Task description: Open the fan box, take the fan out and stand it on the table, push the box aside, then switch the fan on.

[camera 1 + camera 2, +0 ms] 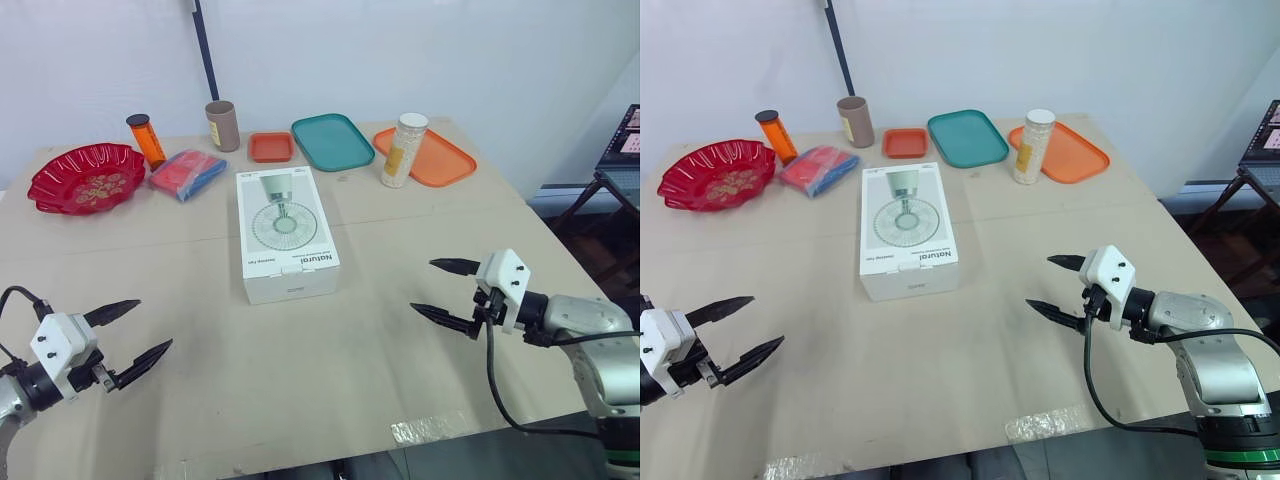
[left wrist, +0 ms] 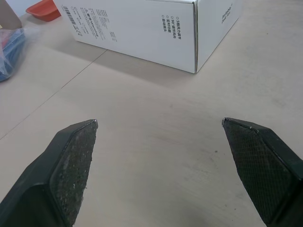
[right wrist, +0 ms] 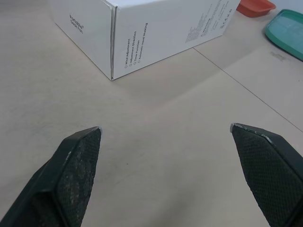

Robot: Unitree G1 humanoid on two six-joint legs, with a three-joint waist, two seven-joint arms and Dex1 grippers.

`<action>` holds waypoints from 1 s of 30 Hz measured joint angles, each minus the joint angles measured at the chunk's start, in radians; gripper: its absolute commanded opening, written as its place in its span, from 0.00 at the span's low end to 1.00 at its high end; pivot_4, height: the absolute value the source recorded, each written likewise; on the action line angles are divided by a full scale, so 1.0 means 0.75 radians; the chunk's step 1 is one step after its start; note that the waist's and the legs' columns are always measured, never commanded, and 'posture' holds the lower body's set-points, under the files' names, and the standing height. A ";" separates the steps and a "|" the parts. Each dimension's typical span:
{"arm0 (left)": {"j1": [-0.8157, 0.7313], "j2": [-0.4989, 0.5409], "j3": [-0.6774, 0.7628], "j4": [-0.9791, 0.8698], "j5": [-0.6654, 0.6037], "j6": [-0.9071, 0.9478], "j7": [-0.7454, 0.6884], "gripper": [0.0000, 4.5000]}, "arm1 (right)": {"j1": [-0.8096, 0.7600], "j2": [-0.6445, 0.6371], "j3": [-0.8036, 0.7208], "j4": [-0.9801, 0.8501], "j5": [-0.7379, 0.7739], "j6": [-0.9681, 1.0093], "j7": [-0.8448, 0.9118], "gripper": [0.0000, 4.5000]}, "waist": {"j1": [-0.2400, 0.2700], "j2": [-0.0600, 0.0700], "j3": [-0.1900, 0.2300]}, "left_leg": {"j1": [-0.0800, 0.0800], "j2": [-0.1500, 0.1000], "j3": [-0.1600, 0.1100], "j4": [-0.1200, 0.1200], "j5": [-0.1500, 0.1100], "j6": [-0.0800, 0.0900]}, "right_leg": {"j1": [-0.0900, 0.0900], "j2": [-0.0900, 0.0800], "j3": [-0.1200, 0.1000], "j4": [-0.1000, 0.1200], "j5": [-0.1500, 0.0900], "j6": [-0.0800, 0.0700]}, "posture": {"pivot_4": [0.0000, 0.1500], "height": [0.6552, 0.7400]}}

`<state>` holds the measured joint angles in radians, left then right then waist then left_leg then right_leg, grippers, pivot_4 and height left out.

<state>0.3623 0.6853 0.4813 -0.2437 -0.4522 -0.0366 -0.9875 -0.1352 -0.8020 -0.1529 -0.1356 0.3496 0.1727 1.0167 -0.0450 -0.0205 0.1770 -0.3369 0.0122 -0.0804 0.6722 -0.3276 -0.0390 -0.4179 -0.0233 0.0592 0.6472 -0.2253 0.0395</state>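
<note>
Box (image 1: 288, 235) lies flat and closed near the middle of the table (image 1: 300, 390), a little toward the far edge, with its fan picture facing up. Along the far edge, from the left corner, sit a red dish (image 1: 85, 177), a bottle (image 1: 147, 139), a packet (image 1: 187, 173), a cup (image 1: 222, 125), a small tray (image 1: 271, 147), a teal tray (image 1: 333, 141), and a jar (image 1: 404, 150) at the left end of an orange tray (image 1: 445, 162). The left gripper (image 1: 154, 323) hovers by the near left corner and the right gripper (image 1: 422, 285) toward the near right edge; both are spread wide, hold nothing, and are well apart from the box. In the left wrist view the two fingers (image 2: 71, 165) are wide apart over bare table, with a corner of the box ahead and the small tray and packet beyond it. In the right wrist view the fingers are also wide apart, facing another corner of the box, with the small tray and teal tray behind it.
</note>
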 measured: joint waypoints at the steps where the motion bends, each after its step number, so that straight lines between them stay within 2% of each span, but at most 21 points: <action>1: 0.000 0.000 0.000 0.000 0.001 -0.001 0.000 1.00 | 0.000 0.000 0.000 0.000 0.000 0.000 0.000 0.99 | 0.000 0.000 0.000 | 0.000 0.000 0.000 0.000 0.000 0.000 | 0.000 0.000 0.000 0.000 0.000 0.000 | 1.00 1.00; 30: 0.036 0.000 0.000 0.031 0.000 0.002 0.009 1.00 | 0.006 0.000 0.002 -0.001 0.000 0.005 0.014 0.99 | 0.000 0.000 0.000 | 0.000 0.000 0.000 0.000 0.000 0.000 | 0.000 0.000 0.000 0.000 0.000 0.000 | 1.00 1.00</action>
<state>0.3895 0.6855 0.4814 -0.2208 -0.4519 -0.0354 -0.9810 -0.1308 -0.8020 -0.1510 -0.1361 0.3497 0.1766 1.0271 -0.0451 -0.0205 0.1770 -0.3368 0.0122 -0.0804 0.6723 -0.3276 -0.0390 -0.4178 -0.0232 0.0592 0.6472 -0.2253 0.0395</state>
